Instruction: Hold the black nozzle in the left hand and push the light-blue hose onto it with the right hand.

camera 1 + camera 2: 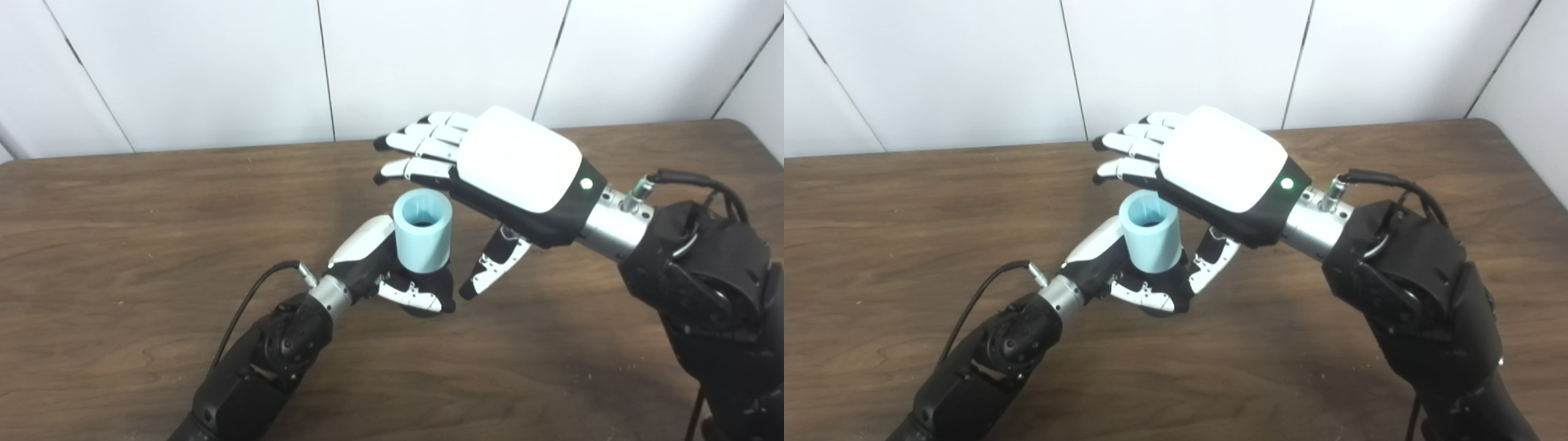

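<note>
Left eye view: one light-blue hose stands upright over the tabletop, its base on the black nozzle held in the left hand; the right hand hovers just above it, fingers spread, holding nothing. Right eye view: the same single hose, dark inside.
</note>
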`<control>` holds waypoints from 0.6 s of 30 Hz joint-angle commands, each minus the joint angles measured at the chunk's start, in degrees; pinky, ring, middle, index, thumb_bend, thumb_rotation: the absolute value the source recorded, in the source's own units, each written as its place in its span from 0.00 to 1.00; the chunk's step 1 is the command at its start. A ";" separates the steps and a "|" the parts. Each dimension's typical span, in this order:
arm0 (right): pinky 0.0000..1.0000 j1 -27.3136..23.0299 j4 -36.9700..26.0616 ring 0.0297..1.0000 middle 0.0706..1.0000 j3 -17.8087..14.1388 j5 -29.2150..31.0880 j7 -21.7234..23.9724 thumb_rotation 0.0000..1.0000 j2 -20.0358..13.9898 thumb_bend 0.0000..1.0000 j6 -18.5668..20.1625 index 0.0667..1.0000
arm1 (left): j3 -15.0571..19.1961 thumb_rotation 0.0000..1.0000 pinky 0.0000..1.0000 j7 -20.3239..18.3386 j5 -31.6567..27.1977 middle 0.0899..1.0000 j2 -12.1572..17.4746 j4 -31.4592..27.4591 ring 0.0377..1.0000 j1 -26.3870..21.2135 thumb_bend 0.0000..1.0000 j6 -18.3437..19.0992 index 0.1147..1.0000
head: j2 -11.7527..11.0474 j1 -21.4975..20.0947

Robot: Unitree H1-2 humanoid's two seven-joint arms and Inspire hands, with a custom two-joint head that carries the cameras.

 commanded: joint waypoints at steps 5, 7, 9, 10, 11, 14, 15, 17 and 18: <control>0.86 1.42 -0.91 0.88 0.90 -3.60 1.49 -7.00 0.24 -0.32 0.94 -4.04 0.79 | -5.73 0.37 0.61 -13.11 -1.44 0.61 1.61 4.55 0.68 6.37 0.66 8.73 0.35 | 0.11 0.02; 0.86 2.38 -0.84 0.88 0.90 -3.87 1.41 -7.05 0.24 -0.54 0.94 -4.33 0.79 | -5.72 0.37 0.61 -13.11 -1.47 0.61 1.59 4.56 0.67 6.35 0.66 8.77 0.35 | 0.11 0.02; 0.87 3.86 -0.80 0.88 0.89 -4.19 1.45 -6.77 0.24 -0.85 0.94 -4.40 0.79 | -5.64 0.36 0.59 -13.07 -1.57 0.60 1.57 4.33 0.65 6.42 0.66 8.92 0.35 | 0.11 0.02; 0.88 4.32 -0.79 0.89 0.89 -4.33 1.44 -6.65 0.24 -0.93 0.94 -4.44 0.79 | -5.62 0.36 0.59 -13.06 -1.60 0.60 1.57 4.25 0.64 6.45 0.66 8.97 0.35 | 0.11 0.02; 0.88 4.82 -0.63 0.89 0.90 -4.48 1.59 -6.66 0.24 -1.05 0.93 -4.58 0.79 | -5.61 0.36 0.58 -13.03 -1.61 0.60 1.55 4.26 0.64 6.46 0.66 8.94 0.35 | 0.12 0.10; 0.89 6.67 -0.31 0.90 0.90 -4.95 2.25 -6.46 0.23 -1.12 0.92 -4.28 0.80 | -5.68 0.36 0.58 -13.02 -1.55 0.60 1.59 4.32 0.64 6.48 0.66 8.87 0.35 | 0.16 0.10; 0.89 7.36 -0.22 0.90 0.90 -5.03 2.49 -6.45 0.22 -1.00 0.92 -4.14 0.80 | -5.67 0.36 0.59 -13.01 -1.57 0.60 1.59 4.41 0.65 6.47 0.66 8.80 0.35 | 0.16 0.10; 0.89 8.80 0.17 0.91 0.90 -5.11 2.70 -6.77 0.21 -0.67 0.91 -4.32 0.81 | -5.63 0.36 0.59 -13.00 -1.63 0.60 1.60 4.47 0.65 6.47 0.66 8.74 0.35 | 0.16 0.10; 0.89 9.59 0.51 0.91 0.90 -5.07 2.59 -7.07 0.21 -0.53 0.91 -4.66 0.81 | -5.63 0.36 0.59 -13.01 -1.65 0.60 1.59 4.40 0.65 6.47 0.66 8.78 0.35 | 0.23 0.32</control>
